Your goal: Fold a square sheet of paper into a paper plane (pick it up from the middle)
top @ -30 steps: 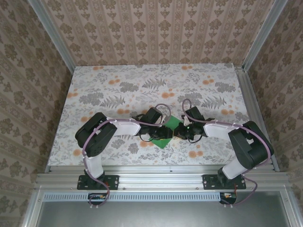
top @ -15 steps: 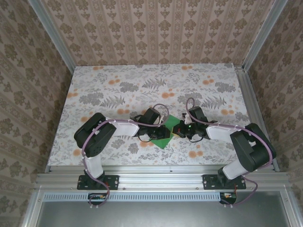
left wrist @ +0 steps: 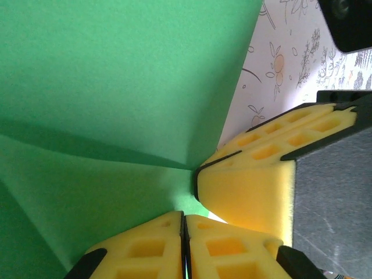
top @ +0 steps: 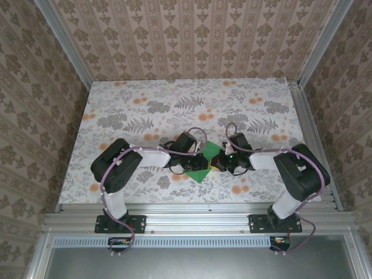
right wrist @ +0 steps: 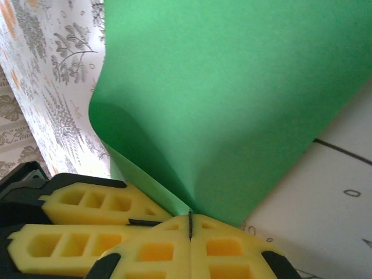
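Observation:
The square sheet of paper is bright green and lies bent between the two grippers at the table's near middle. My left gripper is shut on its left part. In the left wrist view its yellow pads meet at the bottom with a sliver of green between them, and the paper rises in a crease ahead. My right gripper is shut on the sheet's edge. There the paper curls up from the closed pads. The two grippers' fingertips nearly touch.
The floral-patterned table stretches open behind and to both sides of the grippers. Patterned walls with aluminium posts enclose it, and a metal rail runs along the near edge, where the arm bases stand.
The right arm's wrist swung a little to the right and came back toward the paper, its elbow shifting left. The left arm and the paper have barely moved.

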Available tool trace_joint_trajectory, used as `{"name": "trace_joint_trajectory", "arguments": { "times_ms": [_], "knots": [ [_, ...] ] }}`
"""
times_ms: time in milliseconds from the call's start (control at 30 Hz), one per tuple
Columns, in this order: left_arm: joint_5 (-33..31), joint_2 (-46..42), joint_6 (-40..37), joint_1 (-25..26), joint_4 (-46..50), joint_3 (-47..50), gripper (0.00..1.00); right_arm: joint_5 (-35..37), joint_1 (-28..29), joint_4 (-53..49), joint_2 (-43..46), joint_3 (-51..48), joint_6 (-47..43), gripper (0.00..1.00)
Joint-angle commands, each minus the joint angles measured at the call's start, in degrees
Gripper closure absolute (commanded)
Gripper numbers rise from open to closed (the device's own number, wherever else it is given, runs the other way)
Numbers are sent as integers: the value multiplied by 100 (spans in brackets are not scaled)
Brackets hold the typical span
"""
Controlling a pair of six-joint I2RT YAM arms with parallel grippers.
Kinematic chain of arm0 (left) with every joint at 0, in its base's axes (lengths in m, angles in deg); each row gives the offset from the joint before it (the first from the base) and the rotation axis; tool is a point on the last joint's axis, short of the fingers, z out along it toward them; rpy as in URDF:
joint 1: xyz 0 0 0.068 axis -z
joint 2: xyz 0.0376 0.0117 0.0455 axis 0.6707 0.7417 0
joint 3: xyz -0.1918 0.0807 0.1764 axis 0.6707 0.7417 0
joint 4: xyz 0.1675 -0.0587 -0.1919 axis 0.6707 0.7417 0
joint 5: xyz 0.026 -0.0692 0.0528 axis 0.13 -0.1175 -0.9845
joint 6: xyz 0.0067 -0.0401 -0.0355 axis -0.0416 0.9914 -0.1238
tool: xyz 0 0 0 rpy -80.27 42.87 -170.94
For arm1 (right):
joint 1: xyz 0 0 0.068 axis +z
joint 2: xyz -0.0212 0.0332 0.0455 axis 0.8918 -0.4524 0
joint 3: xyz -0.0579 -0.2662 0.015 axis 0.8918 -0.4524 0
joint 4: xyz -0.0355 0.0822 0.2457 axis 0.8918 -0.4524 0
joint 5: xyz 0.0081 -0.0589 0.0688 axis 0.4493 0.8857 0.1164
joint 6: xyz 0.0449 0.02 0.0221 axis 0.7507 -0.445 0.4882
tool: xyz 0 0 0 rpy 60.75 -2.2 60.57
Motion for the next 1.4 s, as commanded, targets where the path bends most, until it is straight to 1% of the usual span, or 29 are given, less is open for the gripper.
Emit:
{"name": "trace_joint_trajectory", "arguments": {
  "times_ms": [0, 333, 533, 633, 767, 1000, 1367],
  "knots": [
    [19, -132, -45, -40, -25, 49, 86, 18, 49, -109, -100, 141, -169, 96],
    [3, -289, -170, -67, 191, -128, 85, 190, 88, -457, -341, 333, -458, 96],
    [-189, -466, -695, -207, 944, -356, 85, 272, 106, -653, -407, 397, -578, 96],
    [-197, -457, -838, -342, 1052, -417, 85, 299, 115, -676, -422, 396, -595, 95],
    [-196, -349, -1073, -432, 1280, -623, 85, 303, 119, -669, -448, 395, -595, 95],
    [-121, -71, -1428, -428, 1701, -957, 86, 295, 125, -638, -483, 413, -574, 95],
    [-161, 191, -1786, -441, 1996, -1149, 86, 298, 132, -638, -418, 420, -560, 91]
  ]
}}
